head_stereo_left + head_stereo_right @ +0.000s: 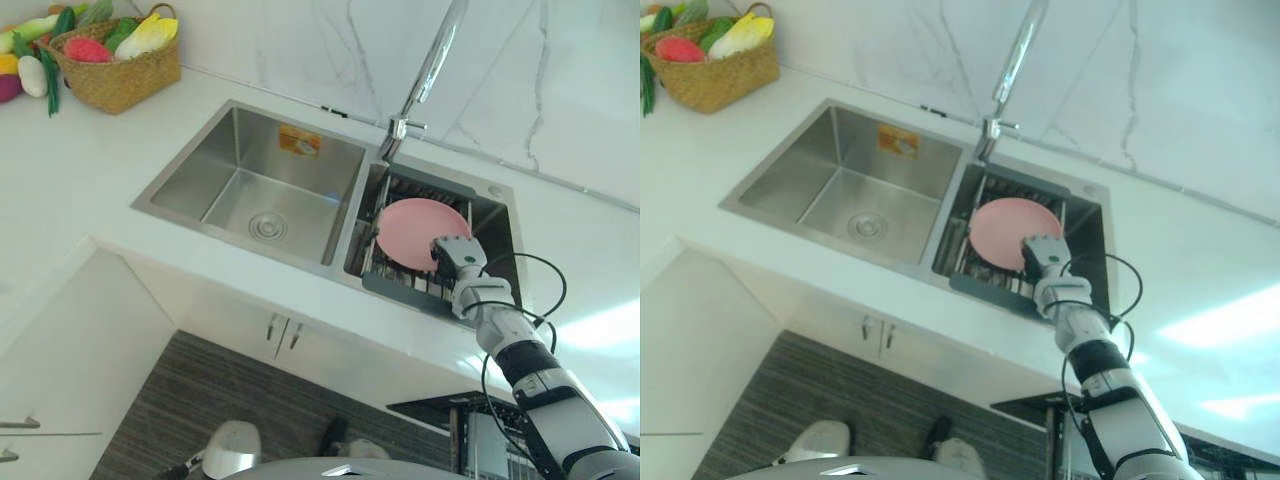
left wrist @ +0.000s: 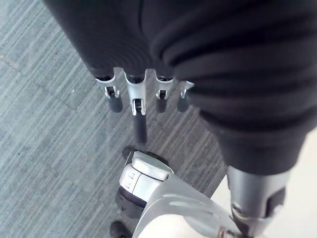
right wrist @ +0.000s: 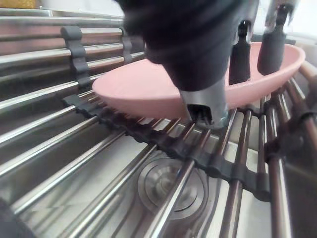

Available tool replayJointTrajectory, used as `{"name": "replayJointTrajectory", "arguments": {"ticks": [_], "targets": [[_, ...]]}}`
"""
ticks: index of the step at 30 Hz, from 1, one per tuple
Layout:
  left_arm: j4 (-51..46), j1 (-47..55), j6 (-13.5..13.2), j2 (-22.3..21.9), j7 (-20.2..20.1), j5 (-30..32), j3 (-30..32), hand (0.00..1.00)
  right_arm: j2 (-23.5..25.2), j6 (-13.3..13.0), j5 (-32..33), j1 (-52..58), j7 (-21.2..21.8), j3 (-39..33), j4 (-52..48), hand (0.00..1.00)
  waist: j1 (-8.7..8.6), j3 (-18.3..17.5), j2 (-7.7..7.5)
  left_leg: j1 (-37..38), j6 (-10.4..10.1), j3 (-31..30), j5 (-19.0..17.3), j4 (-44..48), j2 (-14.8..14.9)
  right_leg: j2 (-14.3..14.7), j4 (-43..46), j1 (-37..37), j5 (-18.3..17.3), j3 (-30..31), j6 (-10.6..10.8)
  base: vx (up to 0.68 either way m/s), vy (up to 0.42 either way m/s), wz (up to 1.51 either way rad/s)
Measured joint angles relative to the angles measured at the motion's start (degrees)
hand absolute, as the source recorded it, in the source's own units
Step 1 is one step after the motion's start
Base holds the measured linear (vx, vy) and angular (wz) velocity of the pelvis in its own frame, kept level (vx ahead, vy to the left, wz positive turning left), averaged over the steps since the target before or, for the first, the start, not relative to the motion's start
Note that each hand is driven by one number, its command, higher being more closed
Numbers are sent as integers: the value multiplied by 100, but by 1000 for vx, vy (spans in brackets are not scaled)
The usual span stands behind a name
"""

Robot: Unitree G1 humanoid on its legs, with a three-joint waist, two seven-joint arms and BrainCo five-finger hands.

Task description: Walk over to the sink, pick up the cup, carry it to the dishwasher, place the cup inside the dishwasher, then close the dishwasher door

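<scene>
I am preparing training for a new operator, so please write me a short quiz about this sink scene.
1. True or false: the pink dish lies in the left basin.
2. What stands at the far left of the counter? A) a kettle B) a wicker basket C) a pot
3. Which robot hand grips the dish's rim?
Key: 1 false, it lies on the rack; 2 B; 3 the right one.
</scene>
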Motion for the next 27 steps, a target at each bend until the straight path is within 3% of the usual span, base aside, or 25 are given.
{"name": "replayJointTrajectory", "arguments": {"ticks": [12, 27], "targets": [[0, 4, 32, 34, -99, -167, 2, 0, 99, -23, 85, -84, 91, -1, 3, 100, -13, 42, -9, 32, 17, -9, 95, -111, 33, 23, -1, 1, 40, -50, -56, -4, -3, 1], [-8, 104, 5, 94, -247, -231, 5, 0, 80, -557, 455, -79, -876, -57, -728, 100, -90, 89, -23, 184, -56, 85, 201, -303, 157, 153, -19, 13, 90, 57, -122, -8, -4, -3]]}}
